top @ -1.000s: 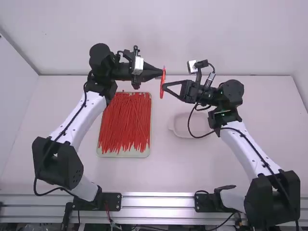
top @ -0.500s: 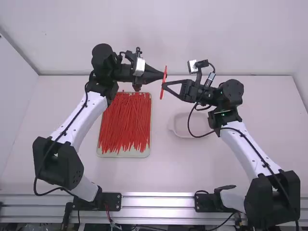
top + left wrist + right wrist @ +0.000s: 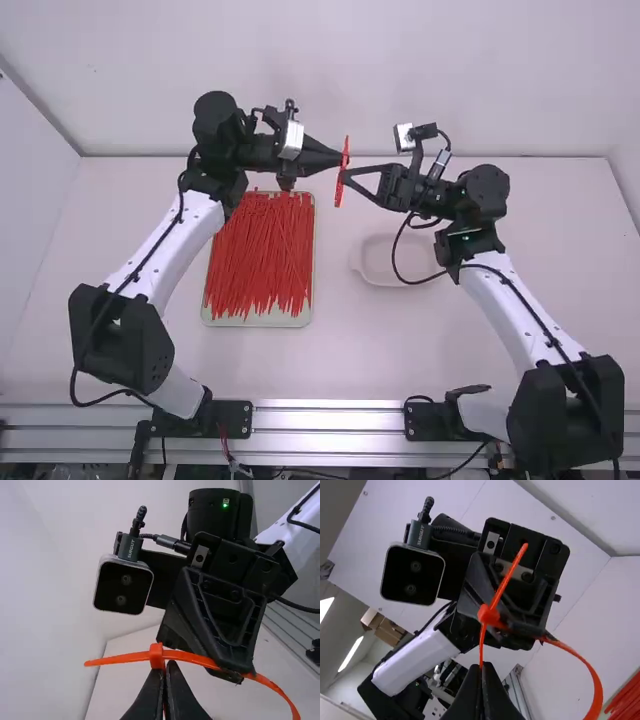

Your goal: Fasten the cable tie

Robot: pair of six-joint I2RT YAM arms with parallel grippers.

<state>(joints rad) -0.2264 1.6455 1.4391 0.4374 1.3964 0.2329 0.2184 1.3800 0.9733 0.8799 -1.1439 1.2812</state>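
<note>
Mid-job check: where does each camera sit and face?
High view: above, behind the robot, looking down on the table; both arms show.
Left wrist view: on the left wrist, facing the right gripper; own fingers show.
Right wrist view: on the right wrist, facing the left gripper; own fingers show.
Shared: both wrist views see the cable tie.

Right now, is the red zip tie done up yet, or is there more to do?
Not quite. Done: one red tie is off the pile of ties and up in the air. In hand: the left claw pinches it by its head and the right claw pinches the strap. The tail seems to poke through the head, leaving a wide loop. Left: pull it snug.
</note>
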